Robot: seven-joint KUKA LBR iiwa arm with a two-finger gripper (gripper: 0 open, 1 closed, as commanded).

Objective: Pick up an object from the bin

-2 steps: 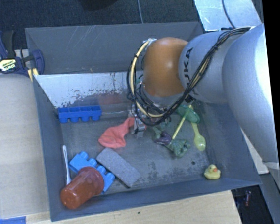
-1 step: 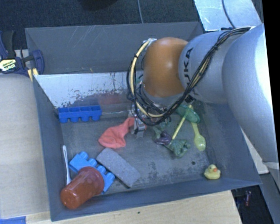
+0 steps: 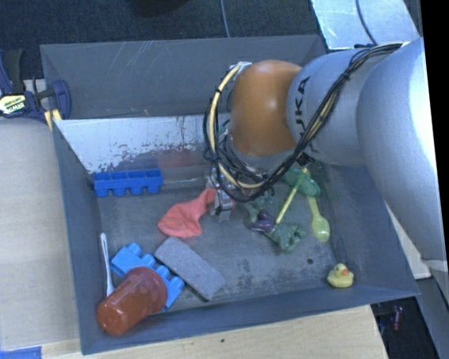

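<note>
My gripper (image 3: 223, 202) is low in the middle of the bin, mostly hidden under the arm's orange cover. Its tip sits at the upper right end of a soft pink rubber thing (image 3: 183, 218), which lies flat on the bin floor and stretches down-left from there. I cannot tell whether the tip touches or grips it. Just right of the gripper lie a small purple piece (image 3: 262, 223), a green toy figure (image 3: 289, 236) and a yellow-green spoon-like stick (image 3: 317, 219). A grey block (image 3: 191, 268) lies below the pink thing.
A long blue brick (image 3: 127, 182) rests by the back left wall. In the front left corner lie a red-brown cup (image 3: 131, 302), a blue toothed piece (image 3: 142, 264) and a white stick (image 3: 106, 263). A yellow duck (image 3: 340, 276) sits front right.
</note>
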